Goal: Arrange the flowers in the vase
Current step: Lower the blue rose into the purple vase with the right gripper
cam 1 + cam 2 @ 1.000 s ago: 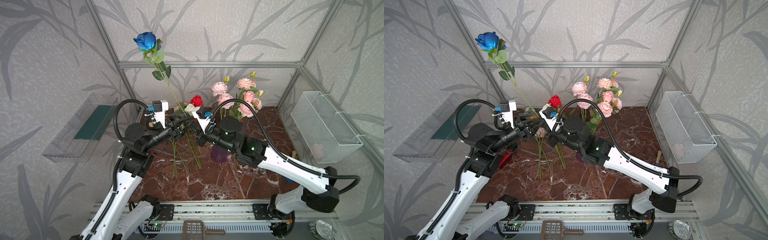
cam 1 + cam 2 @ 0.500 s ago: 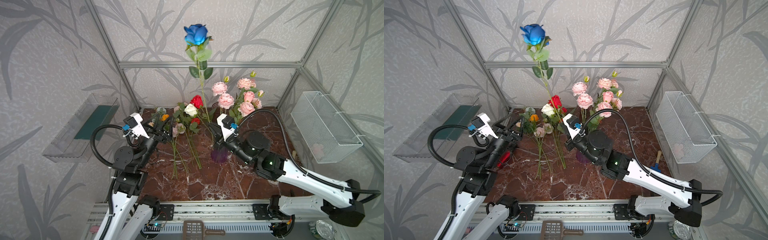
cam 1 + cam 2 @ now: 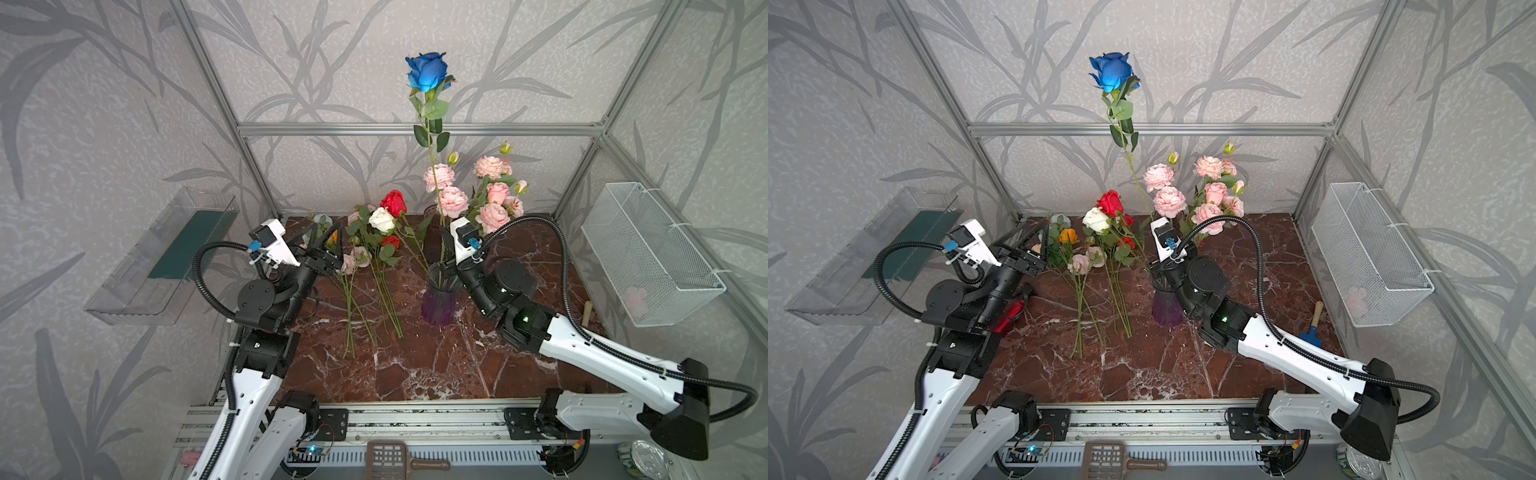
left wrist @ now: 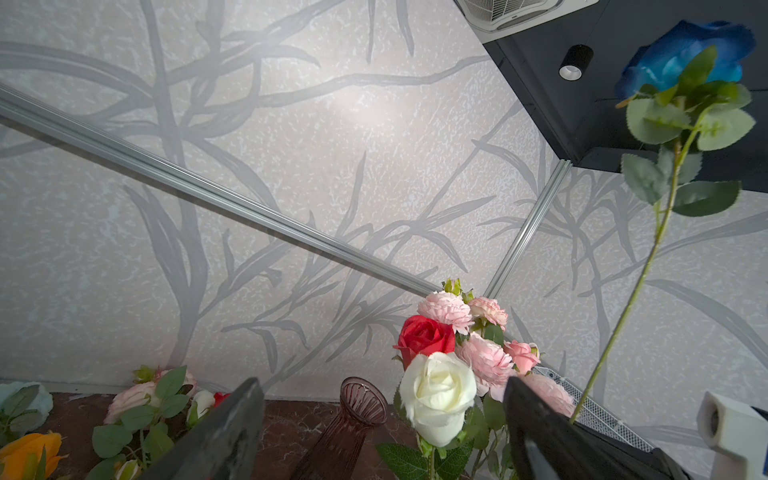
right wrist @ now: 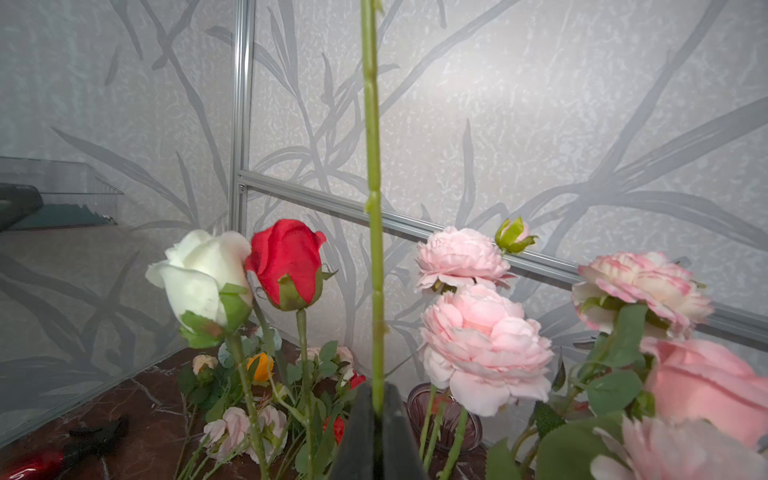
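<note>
A dark blue rose stands upright on its long green stem. My right gripper is shut on the stem low down, well above the mouth of the purple vase. The stem's lower end is hidden. Pink blooms rise above that vase. White, red, orange and pale pink flowers lie on the table to its left. My left gripper is open and empty beside them.
A second, brownish vase stands at the back near the wall. A red-handled tool lies by the left arm's base. A wire basket hangs on the right wall and a clear tray on the left one.
The blue rose swung from leaning far left to upright over the purple vase, carried by my right gripper. My left gripper let go of it, opened and drew back to the left.
</note>
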`<state>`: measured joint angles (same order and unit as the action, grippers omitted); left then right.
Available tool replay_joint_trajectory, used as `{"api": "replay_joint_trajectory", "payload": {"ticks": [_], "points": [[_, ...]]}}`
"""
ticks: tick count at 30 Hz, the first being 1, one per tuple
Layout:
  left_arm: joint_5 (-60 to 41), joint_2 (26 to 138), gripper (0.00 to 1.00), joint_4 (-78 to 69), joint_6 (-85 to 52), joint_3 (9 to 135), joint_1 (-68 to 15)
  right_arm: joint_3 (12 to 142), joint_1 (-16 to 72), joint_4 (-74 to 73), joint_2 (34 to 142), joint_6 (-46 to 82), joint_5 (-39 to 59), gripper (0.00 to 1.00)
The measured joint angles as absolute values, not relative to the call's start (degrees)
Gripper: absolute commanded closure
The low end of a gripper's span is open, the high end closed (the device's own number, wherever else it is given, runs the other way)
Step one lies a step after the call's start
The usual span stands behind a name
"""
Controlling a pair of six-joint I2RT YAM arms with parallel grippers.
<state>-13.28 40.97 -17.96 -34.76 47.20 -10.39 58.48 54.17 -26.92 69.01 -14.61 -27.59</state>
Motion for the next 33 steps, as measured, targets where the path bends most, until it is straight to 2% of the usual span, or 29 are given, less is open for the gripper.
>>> {"api": "replay_joint_trajectory", "payload": {"ticks": [14, 23, 33], "points": [[-13.7, 42.5, 0.10, -18.7, -36.3, 47.2, -9.6, 48.6, 53.8, -29.2, 68.6, -6.5, -30.8, 0.98], [-14.7, 43.1, 0.10, -19.2, -37.4, 47.2, -9.5, 45.7, 53.8, -29.0, 66.1, -3.2, -31.5, 0.78], [-15.1, 43.9, 0.10, -19.4, -38.1, 47.2, -9.2, 45.5, 53.8, -26.1, 63.7, -1.8, -31.4, 0.72]]}}
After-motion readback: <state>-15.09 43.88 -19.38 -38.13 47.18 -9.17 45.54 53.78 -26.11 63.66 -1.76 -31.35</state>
